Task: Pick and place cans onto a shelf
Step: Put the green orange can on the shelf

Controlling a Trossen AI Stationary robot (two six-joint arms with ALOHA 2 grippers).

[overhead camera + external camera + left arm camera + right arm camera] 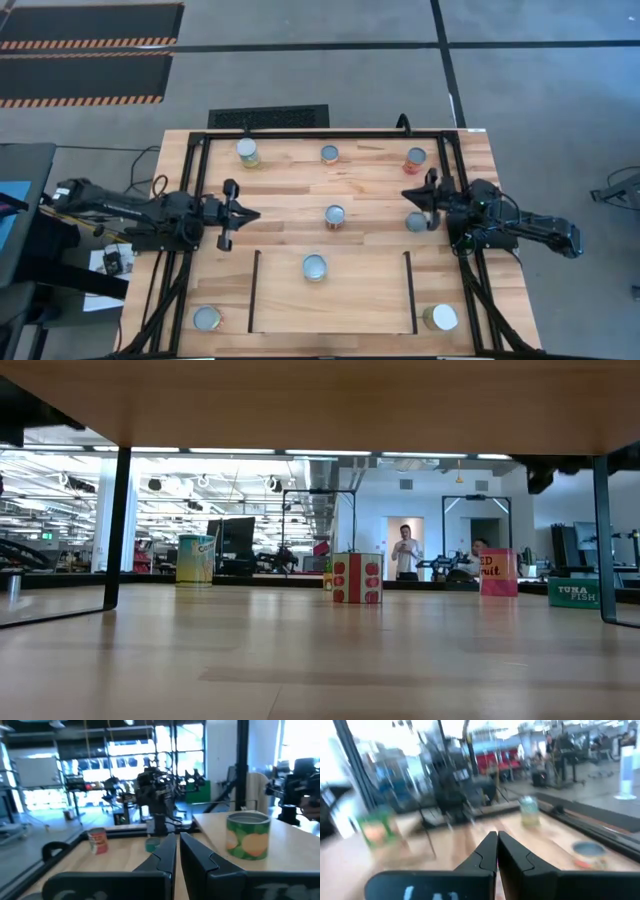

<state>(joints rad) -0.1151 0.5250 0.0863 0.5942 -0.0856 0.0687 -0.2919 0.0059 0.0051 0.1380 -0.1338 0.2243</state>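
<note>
Several cans stand on the table. A white-topped can (247, 151), a grey-topped can (329, 154) and a red-sided can (415, 157) line the far side. Another can (335, 215) stands mid-table, and one (416, 221) close beside my right gripper. A can with a green label (314, 266) (248, 836) stands on the shelf (360, 300). Two more cans (207, 318) (440, 317) flank the shelf at the near edge. My left gripper (252, 213) (176, 842) is shut and empty at the table's left. My right gripper (407, 193) (496, 839) is shut and empty at the right.
A black tubular frame (200, 140) runs round the table's far, left and right sides. The shelf's two thin black rails (255, 290) (410, 290) stand at the near middle. In the low view a person (405, 550) stands in the room far behind the cans.
</note>
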